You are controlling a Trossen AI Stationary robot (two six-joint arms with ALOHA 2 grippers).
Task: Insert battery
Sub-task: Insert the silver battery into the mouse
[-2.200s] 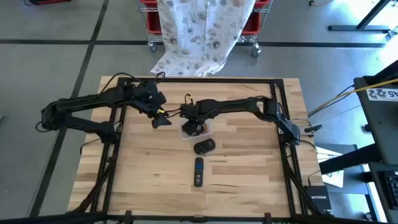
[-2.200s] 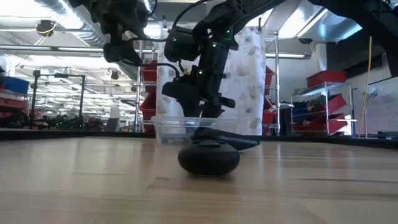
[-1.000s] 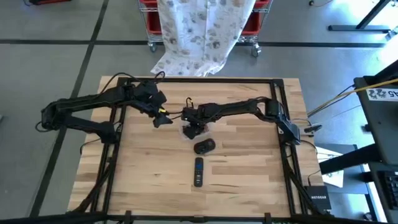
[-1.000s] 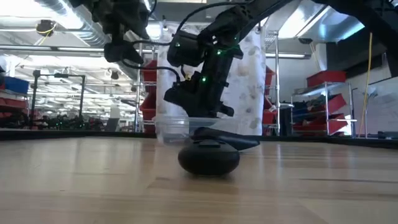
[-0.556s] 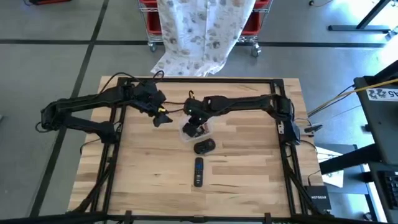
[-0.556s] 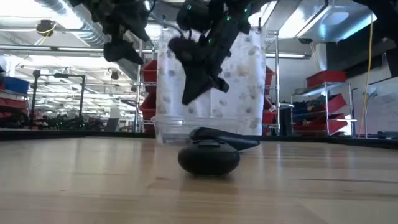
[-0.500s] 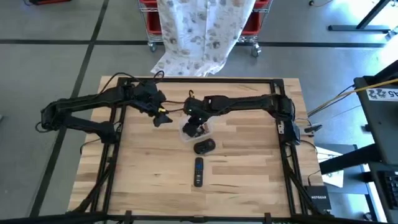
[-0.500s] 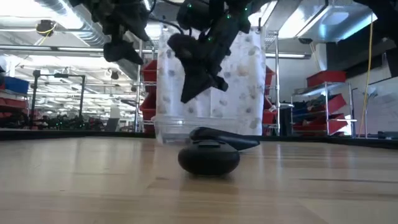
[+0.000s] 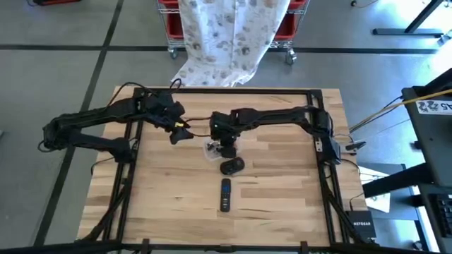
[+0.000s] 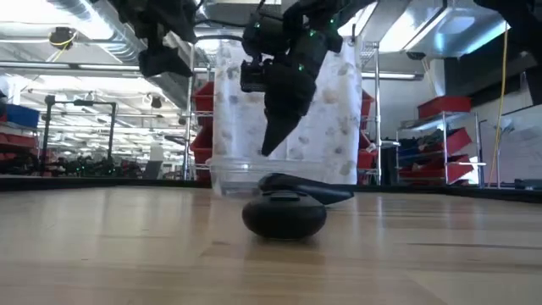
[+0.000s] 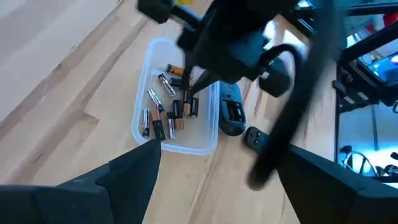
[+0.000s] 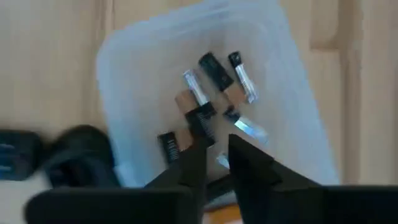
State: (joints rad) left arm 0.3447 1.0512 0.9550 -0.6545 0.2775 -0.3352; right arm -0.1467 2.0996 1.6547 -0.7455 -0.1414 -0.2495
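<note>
A clear plastic container (image 9: 214,149) stands mid-table with several loose batteries (image 12: 205,118) lying on its floor. My right gripper (image 12: 217,149) hangs just above it, fingers pointing down, open by a narrow gap with nothing between them; in the low view my right gripper (image 10: 271,144) is clear of the container's rim (image 10: 246,163). A black rounded device (image 9: 232,166) lies just nearer than the container, and a black remote (image 9: 225,194) nearer still. My left gripper (image 9: 176,132) hovers to the container's left, raised and wide open.
Bare wooden tabletop (image 9: 282,190) surrounds the three things. A black frame (image 9: 321,141) runs along the table's edges. A patterned cloth (image 9: 226,35) hangs over a cart beyond the far edge.
My right gripper was low in the container, rose clear of it, and now hangs at a tilt over the batteries. My left gripper has risen a little.
</note>
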